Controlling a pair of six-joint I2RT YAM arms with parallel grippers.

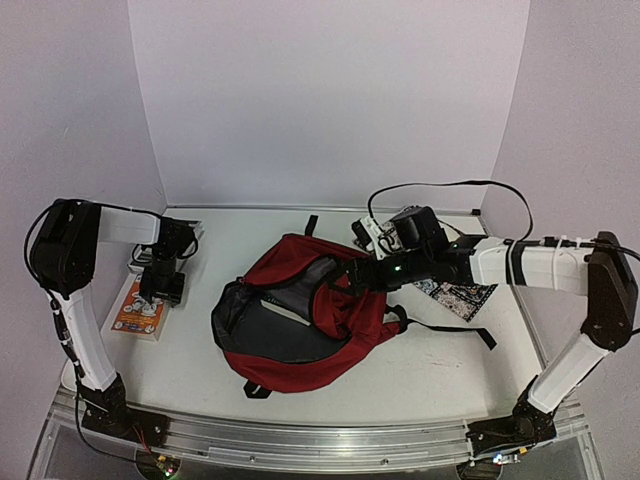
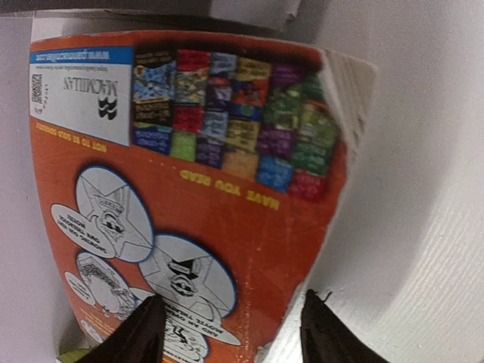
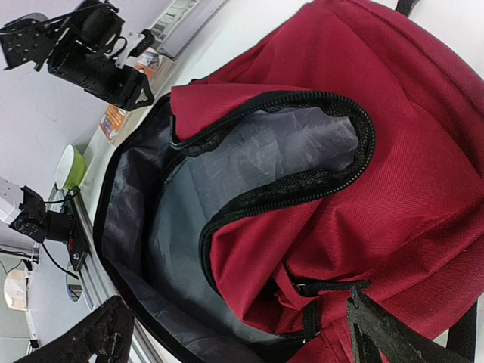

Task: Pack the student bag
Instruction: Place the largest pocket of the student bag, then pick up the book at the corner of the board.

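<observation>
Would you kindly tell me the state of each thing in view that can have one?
student bag: lying on the table, main compartment unzipped and gaping.
orange book: closed, flat on the table, back cover up.
left gripper: open, over the orange book.
right gripper: open, over the student bag, holding nothing.

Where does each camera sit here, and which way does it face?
Top external: above and behind the robot, looking down at the table; left gripper over an orange book, right gripper at the student bag.
Left wrist: on the left arm, looking down at the book's cover; own fingertips at the bottom.
Right wrist: on the right arm, looking into the bag's open grey-lined mouth; own fingertips at the bottom, left arm beyond.
Shared: top and right wrist both show the bag; top and left wrist, the book.
</observation>
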